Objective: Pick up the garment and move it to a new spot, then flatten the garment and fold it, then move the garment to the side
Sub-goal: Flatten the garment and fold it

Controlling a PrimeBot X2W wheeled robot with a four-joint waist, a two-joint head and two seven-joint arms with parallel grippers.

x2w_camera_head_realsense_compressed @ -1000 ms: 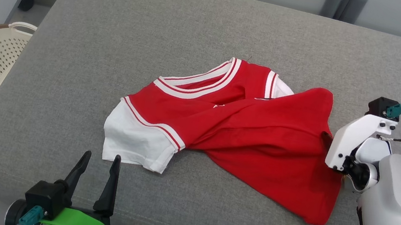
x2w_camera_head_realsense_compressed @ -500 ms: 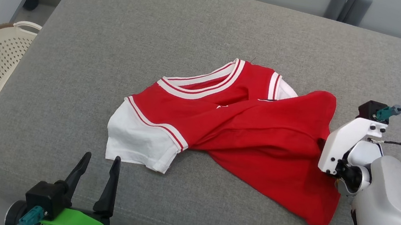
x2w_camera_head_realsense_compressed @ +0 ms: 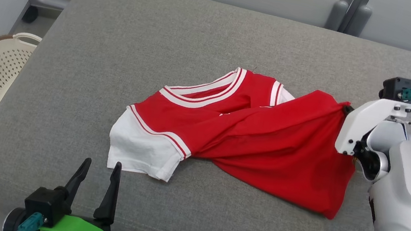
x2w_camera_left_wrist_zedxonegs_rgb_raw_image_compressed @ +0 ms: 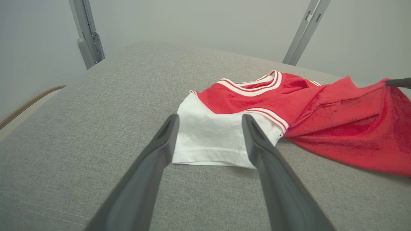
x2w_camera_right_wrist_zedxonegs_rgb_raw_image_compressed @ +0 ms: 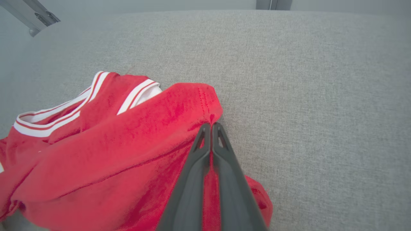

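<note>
Pinching the hem of the shirt (x2w_camera_head_realsense_compressed: 267,141) at centre-right, the right gripper (x2w_camera_right_wrist_zedxonegs_rgb_raw_image_compressed: 211,126) is closed on it; the left gripper (x2w_camera_head_realsense_compressed: 102,163), lower left, stands spread and empty. The shirt lies rumpled mid-frame on the cushion (x2w_camera_head_realsense_compressed: 139,40). Step: pick-up; next, lifting clear likely needs a firm hold.

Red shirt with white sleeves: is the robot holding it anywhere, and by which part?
Yes. The right gripper, fingers shut, pinches the red shirt with white sleeves by its stitched red hem edge. The open left gripper holds nothing.

Grey fabric cushion (x2w_camera_head_realsense_compressed: 119,37), crumpled red-and-white shirt (x2w_camera_head_realsense_compressed: 259,140) lying on it
</note>
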